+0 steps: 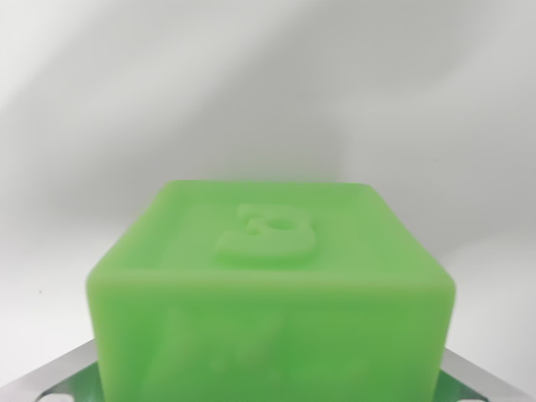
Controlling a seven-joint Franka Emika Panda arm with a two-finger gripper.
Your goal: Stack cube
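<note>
Apparently carrying green cube, fingers flanking it; actual grip can't be confirmed. Next: find second cube, none visible, align above.

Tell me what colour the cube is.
Bright green cube, with a raised figure on top; seen in the wrist view.

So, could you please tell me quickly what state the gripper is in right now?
Gripper: appears closed on the green cube, though contact isn't visible.

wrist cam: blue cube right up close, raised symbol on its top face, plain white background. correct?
Not quite: the cube is green, not blue. The wrist view shows it close up, with a raised symbol on its top face and a plain white background.
</note>
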